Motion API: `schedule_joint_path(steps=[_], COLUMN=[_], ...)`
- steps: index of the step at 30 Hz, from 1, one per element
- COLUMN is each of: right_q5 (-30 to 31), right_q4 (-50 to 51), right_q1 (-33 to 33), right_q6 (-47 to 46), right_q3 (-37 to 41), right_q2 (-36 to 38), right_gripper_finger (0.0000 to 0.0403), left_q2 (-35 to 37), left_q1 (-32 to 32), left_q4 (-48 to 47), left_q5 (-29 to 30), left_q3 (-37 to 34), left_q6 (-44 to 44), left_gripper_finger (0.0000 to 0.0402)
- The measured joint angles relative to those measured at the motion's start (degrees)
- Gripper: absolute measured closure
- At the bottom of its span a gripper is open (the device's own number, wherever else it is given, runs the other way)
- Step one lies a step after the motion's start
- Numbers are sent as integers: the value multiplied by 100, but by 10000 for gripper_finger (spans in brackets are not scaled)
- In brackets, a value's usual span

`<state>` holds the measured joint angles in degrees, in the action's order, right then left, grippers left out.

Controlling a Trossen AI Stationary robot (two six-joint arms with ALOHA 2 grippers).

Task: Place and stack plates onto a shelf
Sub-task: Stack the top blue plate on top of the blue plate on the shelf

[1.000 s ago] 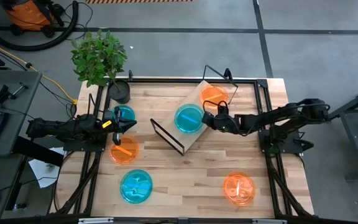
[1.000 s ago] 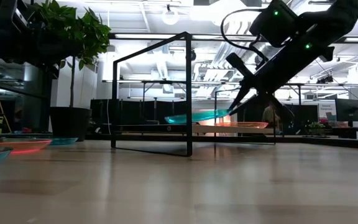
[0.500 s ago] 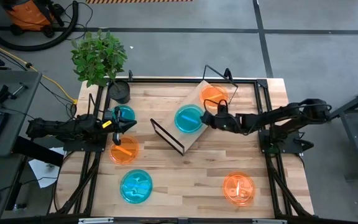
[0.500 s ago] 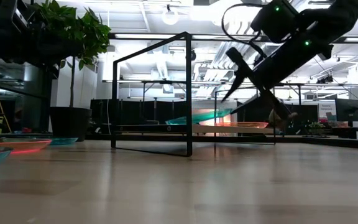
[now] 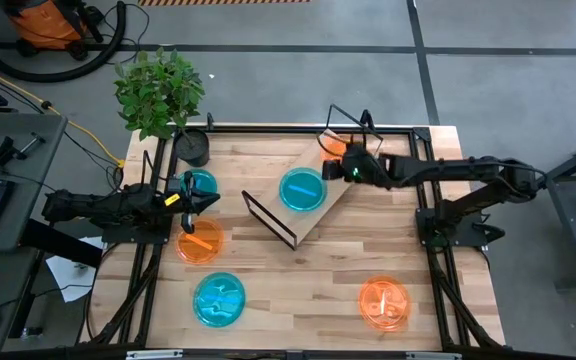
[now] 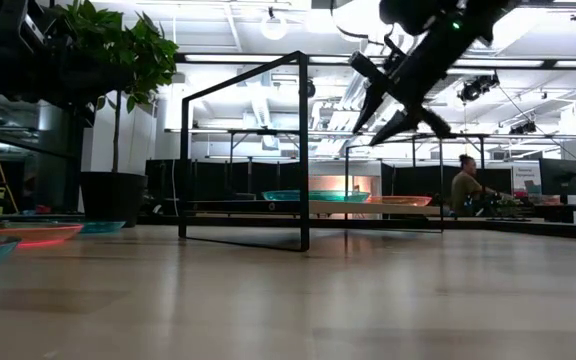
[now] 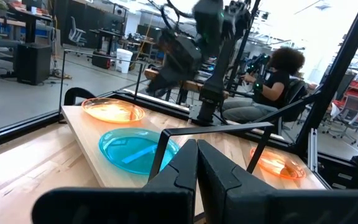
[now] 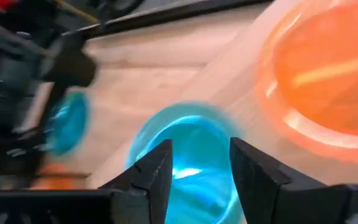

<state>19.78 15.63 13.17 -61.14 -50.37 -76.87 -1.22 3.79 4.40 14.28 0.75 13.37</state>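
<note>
Right gripper (image 5: 340, 170) hangs empty above the shelf (image 5: 313, 205), fingers apart; two plates already lie on it.

The blue plate (image 5: 302, 189) sits flat mid-board, the orange plate (image 7: 112, 111) at the far end, just under the right gripper and partly hidden by it from above; the board's long axis runs diagonally across the table; four plates wait off the shelf; a blue one (image 5: 201, 184) and an orange one (image 5: 200, 242) lie beside the left gripper (image 5: 190, 204), whose fingers are pressed together on nothing; another blue (image 5: 218, 299) and orange (image 5: 384, 303) lie near the front edge, the orange nearer the right arm; butcher-block top, plant (image 5: 159, 92) at the back corner, a person seated in the workshop beyond.
</note>
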Motion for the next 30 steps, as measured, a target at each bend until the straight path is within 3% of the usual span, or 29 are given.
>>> schedule_joint_path(steps=[5,8,10,18,30], right_q5=[19,21,65,566,1061], right_q4=[1395,1626,1627,1928,1978], right_q1=[432,583,638,860,1043], right_q6=[762,1008,1116,699,614], right_q3=[-883,-1172,-1246,-1266,-1257], right_q2=[-396,-808,-1123,-2075,-2137], right_gripper_finger=[308,375,393,398,402], left_q2=[1,0,1,-1,1], left_q1=[0,-2,0,0,-2], left_q4=[0,-1,-2,0,0], left_q5=[0,0,0,0,2], left_q3=[0,0,0,0,0], left_q6=[0,0,0,-4,-4], left_gripper_finger=[401,401,401,401,401])
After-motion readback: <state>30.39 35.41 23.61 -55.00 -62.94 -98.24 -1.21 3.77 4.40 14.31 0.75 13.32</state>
